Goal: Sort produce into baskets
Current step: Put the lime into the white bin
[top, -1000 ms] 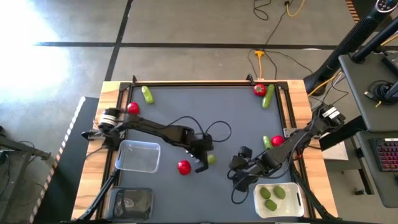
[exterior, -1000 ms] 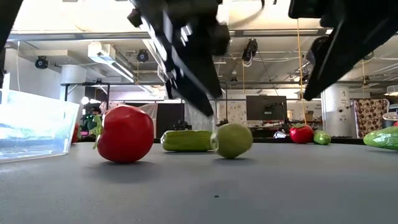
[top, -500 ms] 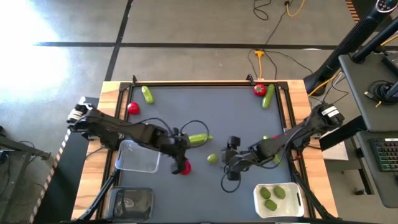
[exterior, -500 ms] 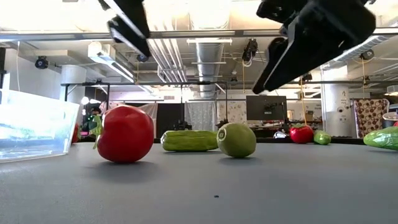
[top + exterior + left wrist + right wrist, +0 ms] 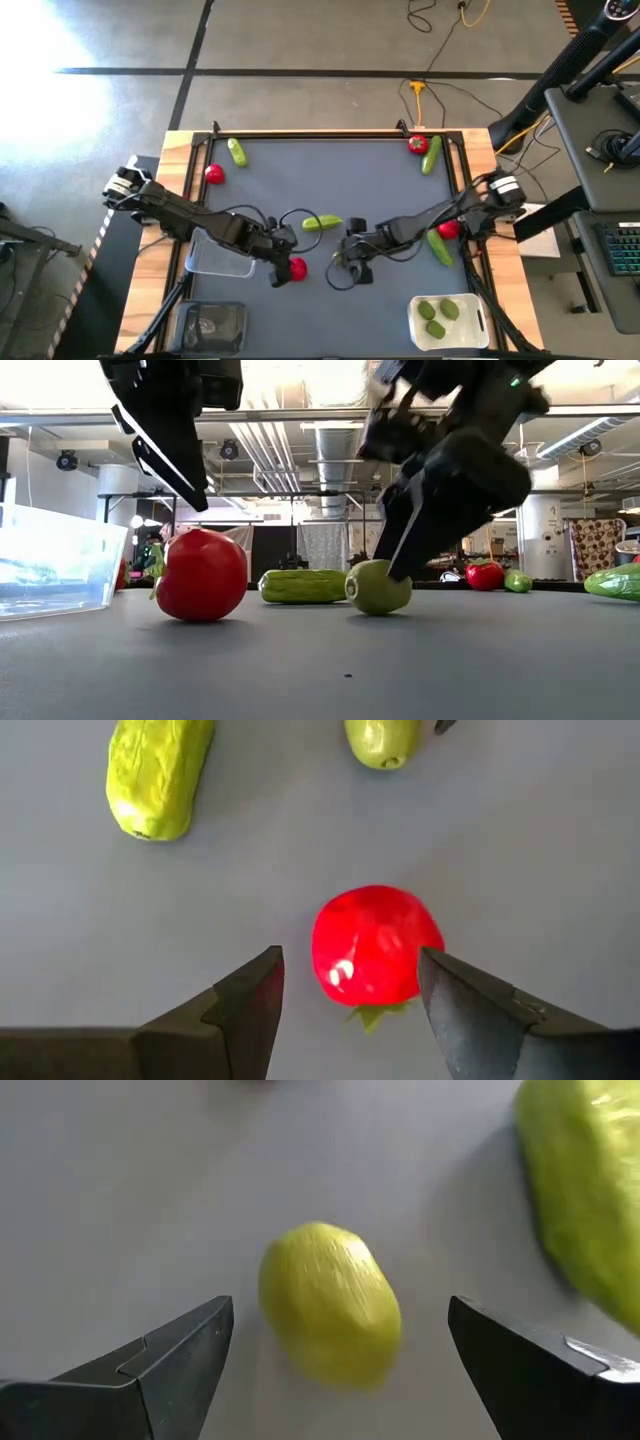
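A red tomato (image 5: 297, 268) sits on the dark mat with its green top toward my left gripper (image 5: 350, 956). That gripper is open, and its fingers stand to either side of the tomato (image 5: 378, 945) and just above it. An olive-green lime (image 5: 330, 1302) rests on the mat between the wide-open fingers of my right gripper (image 5: 340, 1306). In the high view, my right gripper (image 5: 346, 264) covers most of the lime. A light-green cucumber (image 5: 321, 223) lies just beyond both. In the low view the tomato (image 5: 202, 575), cucumber (image 5: 303, 586) and lime (image 5: 378, 586) stand in a row.
The clear basket (image 5: 222, 250) lies partly under my left arm, with the dark basket (image 5: 212, 325) at the near left. The white basket (image 5: 447, 320) at the near right holds three limes. More tomatoes (image 5: 214, 173) (image 5: 417, 144) and cucumbers (image 5: 237, 152) (image 5: 438, 246) lie near the edges.
My left gripper has left the lime and gone toward the table's left, ending over the red tomato. My right gripper has swung toward the table's left and come down around the lime, rolling as it went.
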Tool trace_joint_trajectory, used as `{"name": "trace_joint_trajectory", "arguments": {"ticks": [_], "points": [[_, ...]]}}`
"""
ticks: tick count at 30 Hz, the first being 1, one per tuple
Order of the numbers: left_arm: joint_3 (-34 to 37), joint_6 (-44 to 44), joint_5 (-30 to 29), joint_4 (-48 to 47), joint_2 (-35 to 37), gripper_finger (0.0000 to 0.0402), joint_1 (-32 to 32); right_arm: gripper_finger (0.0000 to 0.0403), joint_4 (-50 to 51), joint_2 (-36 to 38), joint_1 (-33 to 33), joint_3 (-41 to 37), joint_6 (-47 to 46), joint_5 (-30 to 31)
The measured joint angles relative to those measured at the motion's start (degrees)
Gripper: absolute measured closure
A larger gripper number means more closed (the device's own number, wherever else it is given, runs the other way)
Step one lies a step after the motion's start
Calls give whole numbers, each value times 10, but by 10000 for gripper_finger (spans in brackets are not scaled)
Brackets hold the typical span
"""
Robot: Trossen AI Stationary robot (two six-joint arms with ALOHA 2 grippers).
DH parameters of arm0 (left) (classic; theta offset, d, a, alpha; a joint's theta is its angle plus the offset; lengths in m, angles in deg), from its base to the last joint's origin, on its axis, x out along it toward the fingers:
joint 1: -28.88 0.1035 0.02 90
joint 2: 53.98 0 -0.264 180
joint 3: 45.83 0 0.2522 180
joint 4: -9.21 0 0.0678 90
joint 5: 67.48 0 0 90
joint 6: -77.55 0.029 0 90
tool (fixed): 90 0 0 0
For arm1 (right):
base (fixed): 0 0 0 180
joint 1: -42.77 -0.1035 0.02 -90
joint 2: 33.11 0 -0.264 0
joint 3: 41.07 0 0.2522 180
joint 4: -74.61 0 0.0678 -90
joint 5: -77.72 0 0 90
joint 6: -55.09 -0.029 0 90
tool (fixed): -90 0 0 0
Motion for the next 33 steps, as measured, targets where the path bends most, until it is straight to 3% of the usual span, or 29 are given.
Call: {"name": "trace_joint_trajectory", "arguments": {"ticks": [9, 15, 23, 29, 33], "points": [[11, 5, -1, 11, 0, 190, -2, 65, 20, -69, 4, 54, -24, -18], [19, 47, -17, 29, 1, 190, 3, 134, 134, -85, 4, 100, -85, -17], [19, 159, -62, 42, 7, 190, 22, 242, 204, -59, 4, 153, -177, -14], [22, 259, -58, 39, 21, 190, 54, 254, 395, -42, -11, 254, -264, -15], [41, 324, -56, 46, 40, 190, 78, 239, 540, -30, -49, 303, -348, -69]]}}
